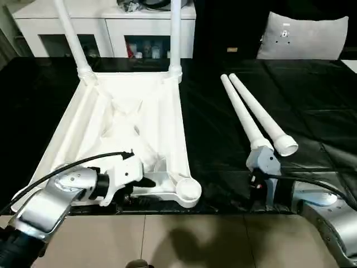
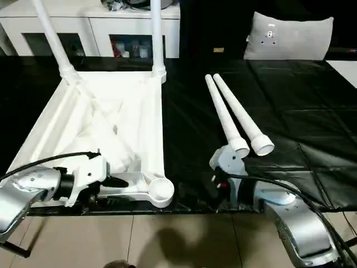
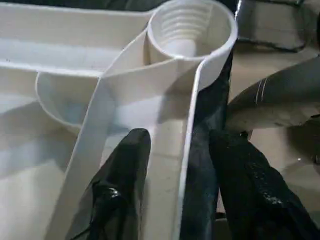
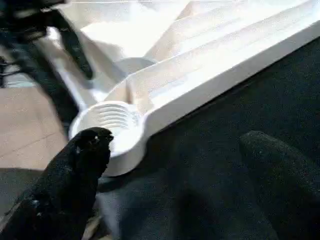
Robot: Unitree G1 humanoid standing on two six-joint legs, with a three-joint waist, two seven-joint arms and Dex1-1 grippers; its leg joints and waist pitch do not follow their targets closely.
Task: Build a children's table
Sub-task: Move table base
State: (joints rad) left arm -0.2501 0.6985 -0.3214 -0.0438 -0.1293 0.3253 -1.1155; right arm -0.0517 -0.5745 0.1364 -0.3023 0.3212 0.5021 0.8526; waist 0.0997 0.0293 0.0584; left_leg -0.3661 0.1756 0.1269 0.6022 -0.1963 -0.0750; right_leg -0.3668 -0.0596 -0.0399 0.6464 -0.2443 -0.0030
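The children's table (image 1: 131,120) lies upside down, two legs pointing up at upper left; left pincer (image 3: 175,170) clamped on its rim, right pincer (image 4: 165,175) apart.

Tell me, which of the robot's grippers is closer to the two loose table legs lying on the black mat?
Right. The right gripper sits just at the wide ends of the loose legs; the left gripper is across at the tabletop's near edge.

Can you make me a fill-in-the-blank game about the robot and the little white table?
1. The square white plastic table top lies upside down with ____ long white legs already standing in its far sockets.
2. ____ loose tapering white legs lie on the black mat.
3. The left gripper has its black fingers on either side of the table top's ____.

Missing words: two; Two; rim
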